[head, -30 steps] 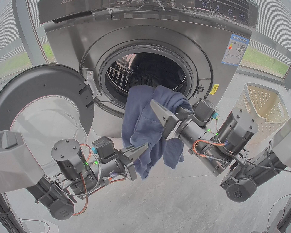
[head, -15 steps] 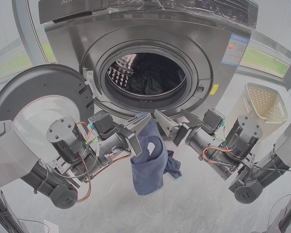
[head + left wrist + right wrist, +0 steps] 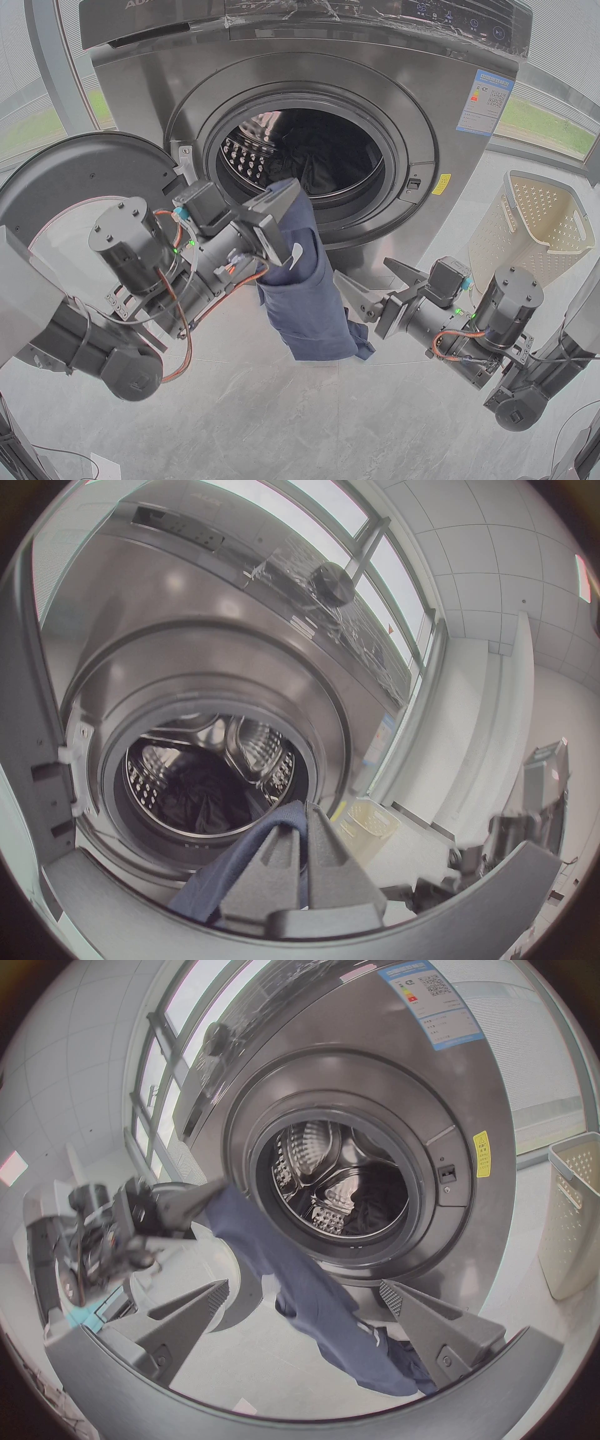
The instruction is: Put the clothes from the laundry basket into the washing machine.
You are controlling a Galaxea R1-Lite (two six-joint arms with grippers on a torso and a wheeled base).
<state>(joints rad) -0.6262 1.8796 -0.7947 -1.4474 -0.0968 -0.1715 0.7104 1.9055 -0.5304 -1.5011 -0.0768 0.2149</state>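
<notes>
The washing machine (image 3: 300, 75) is standing open, dark clothes (image 3: 325, 156) lying in its drum (laundry basket (image 3: 542, 186) to its right). A blue garment (image 3: 312, 300) is hanging at the opening, clenched by the left end effector (image 3: 284, 192); the right end effector (image 3: 362, 270) is gaping, released.

Grey tiled floor (image 3: 281, 425), pale veining. The washing machine (image 3: 437, 106) stands on it at far centre. The cream laundry basket (image 3: 544, 219) stands on it at right, just beside the machine
</notes>
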